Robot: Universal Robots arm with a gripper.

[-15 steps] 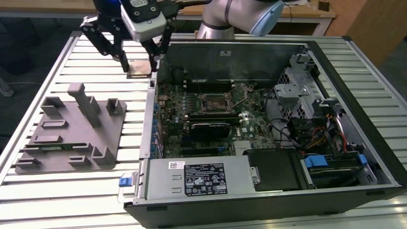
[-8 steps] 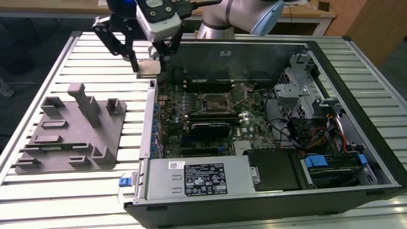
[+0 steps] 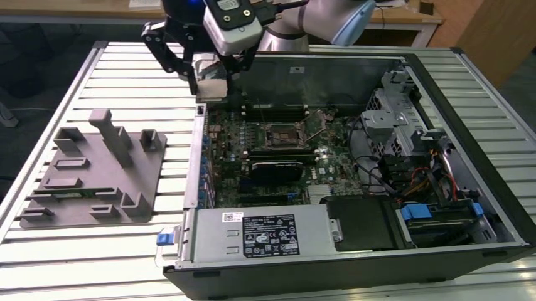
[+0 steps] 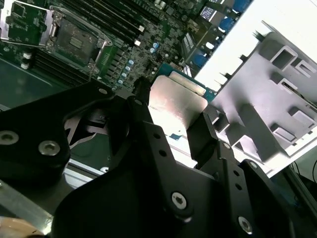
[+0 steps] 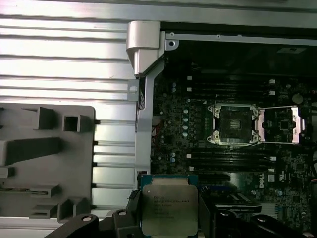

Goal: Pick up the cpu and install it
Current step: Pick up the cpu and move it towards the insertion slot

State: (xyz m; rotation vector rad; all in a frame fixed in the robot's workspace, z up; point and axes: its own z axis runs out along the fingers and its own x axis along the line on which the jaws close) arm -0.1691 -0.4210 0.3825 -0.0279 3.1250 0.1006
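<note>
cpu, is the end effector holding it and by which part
Yes. The end effector holds the cpu, clamped by two opposite side edges, with its metal top left exposed.

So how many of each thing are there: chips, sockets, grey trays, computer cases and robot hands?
cpu: 1, gripped in the hand
socket: 1
grey tray: 1
computer case: 1
hand: 1
Total: 5
</note>
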